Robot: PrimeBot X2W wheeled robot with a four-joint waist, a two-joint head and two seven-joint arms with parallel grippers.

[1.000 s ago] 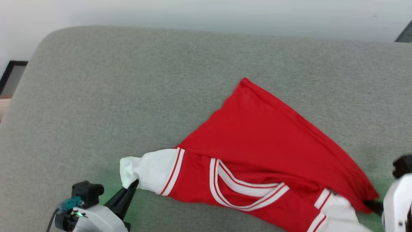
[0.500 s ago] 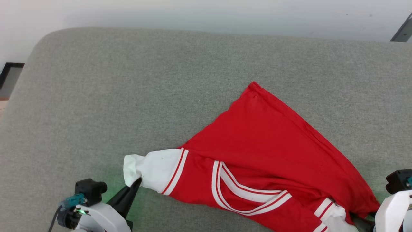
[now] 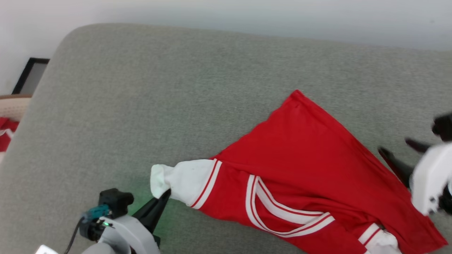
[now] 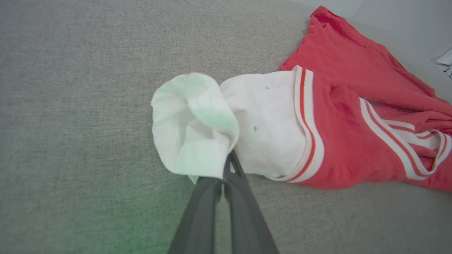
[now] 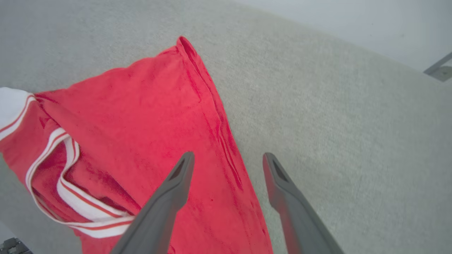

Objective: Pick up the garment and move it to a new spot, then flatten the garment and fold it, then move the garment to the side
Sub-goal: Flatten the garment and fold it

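The garment (image 3: pixel 303 158), a red jersey with white sleeves and a striped V-collar, lies spread in a rough triangle on the grey cushion. My left gripper (image 3: pixel 166 193) sits at the lower left, shut on the edge of the white sleeve (image 4: pixel 192 123). In the left wrist view the left gripper (image 4: pixel 227 158) pinches the sleeve's cuff. My right gripper (image 3: pixel 399 148) hovers open beside the jersey's right hem. In the right wrist view the right gripper (image 5: pixel 229 156) straddles that hem above the garment (image 5: pixel 141 116), holding nothing.
The grey fabric cushion (image 3: pixel 176 88) runs wide to the left and back, ending at a pale wall (image 3: pixel 247 14). Off its rounded left edge are a dark frame (image 3: pixel 30 74) and a beige rim (image 3: pixel 14 106) with red cloth (image 3: pixel 5 130).
My right gripper has opened, let go of the garment's lower right corner and moved up along its right hem. The left gripper still holds the sleeve. The camera has shifted.
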